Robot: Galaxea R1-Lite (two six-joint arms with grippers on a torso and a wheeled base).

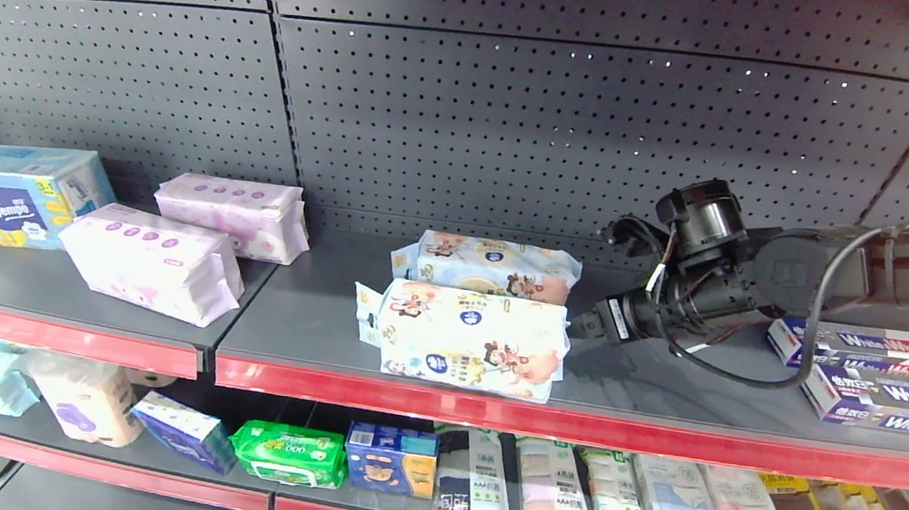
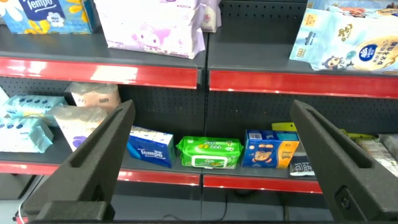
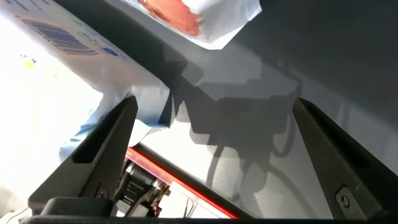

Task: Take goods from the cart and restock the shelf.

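Observation:
Two cartoon-printed tissue packs lie on the dark middle shelf, the front pack by the red edge and the back pack behind it. My right gripper reaches in from the right, just off the front pack's right end. In the right wrist view the right gripper is open over bare shelf, with a pale pack's end beside one finger; whether they touch I cannot tell. My left gripper is open and empty, held low in front of the shelving.
Pink tissue packs and a blue tissue box fill the left bay. Toothpaste boxes lie under my right arm. The lower shelf holds green wipes, small boxes and several flat packets.

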